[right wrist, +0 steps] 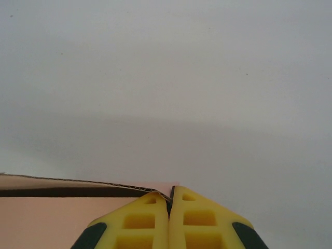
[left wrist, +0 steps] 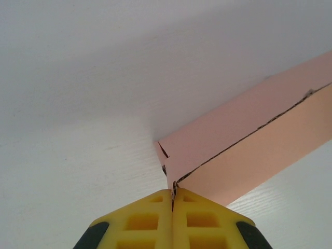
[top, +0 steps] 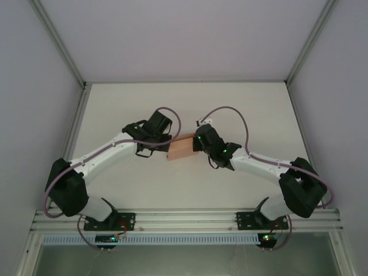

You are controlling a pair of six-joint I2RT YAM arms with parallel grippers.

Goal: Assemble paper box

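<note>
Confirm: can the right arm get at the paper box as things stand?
Likely yes. The right gripper is shut at the edge of the paper box, apparently pinching the card. Nothing sits between them; the left gripper pinches the opposite end, off its path.

Open table point(top: 184, 109) lies beyond and in front of the paper box point(top: 180, 149); the left gripper point(left wrist: 173, 196) and right gripper point(right wrist: 170, 193), clamped on it, block its ends.

High downward overview plus two close, low wrist views (common ground: the paper box point(top: 180, 149))
</note>
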